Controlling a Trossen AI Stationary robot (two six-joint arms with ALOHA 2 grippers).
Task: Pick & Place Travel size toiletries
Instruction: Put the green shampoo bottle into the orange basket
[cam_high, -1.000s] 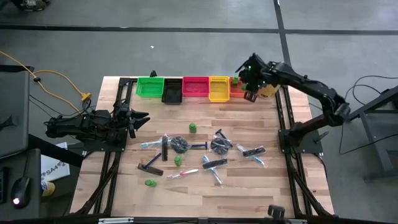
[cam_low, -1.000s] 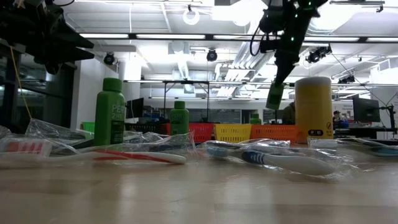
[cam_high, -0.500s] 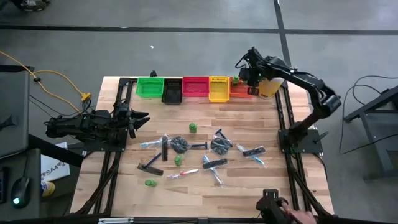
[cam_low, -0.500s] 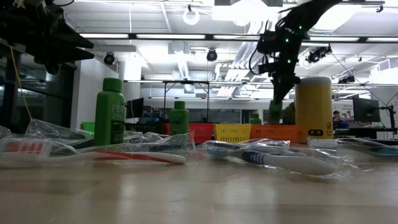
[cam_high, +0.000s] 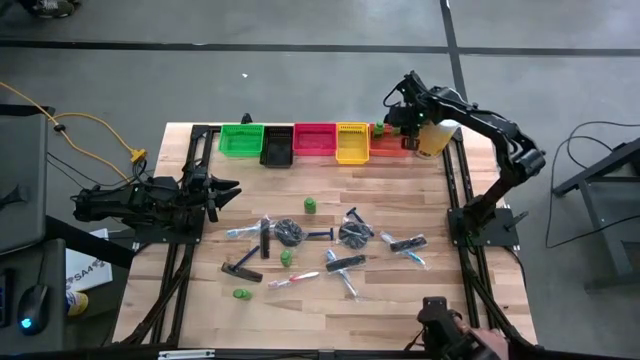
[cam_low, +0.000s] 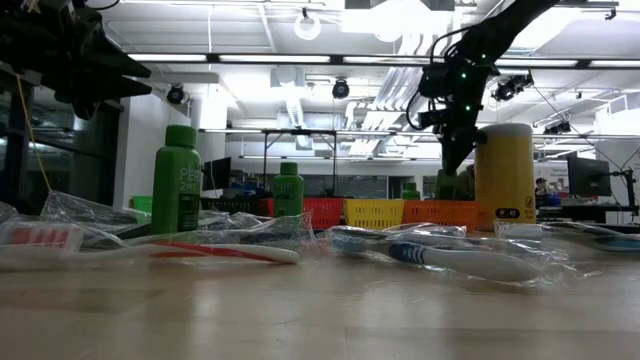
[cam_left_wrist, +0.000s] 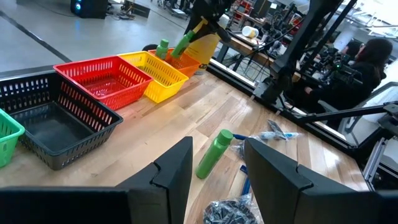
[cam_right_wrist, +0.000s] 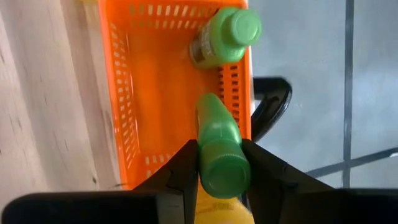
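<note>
Your wooden table (cam_high: 400, 200) carries a row of bins along its far edge, with toiletries (cam_high: 350, 235) scattered mid-table. The left gripper (cam_high: 222, 190) waits at the left edge, jaws apart and empty. Over the orange bin (cam_right_wrist: 158, 93) your right gripper (cam_right_wrist: 219, 163) clamps a green bottle (cam_right_wrist: 221, 149) (another bottle (cam_right_wrist: 225, 36) already lies inside).

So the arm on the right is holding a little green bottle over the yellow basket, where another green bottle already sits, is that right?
Not quite: the basket is orange, not yellow. The right wrist view shows the right gripper shut on a green bottle above the orange basket, where another green bottle already sits. The yellow basket is the next one along the row in the high view.
</note>
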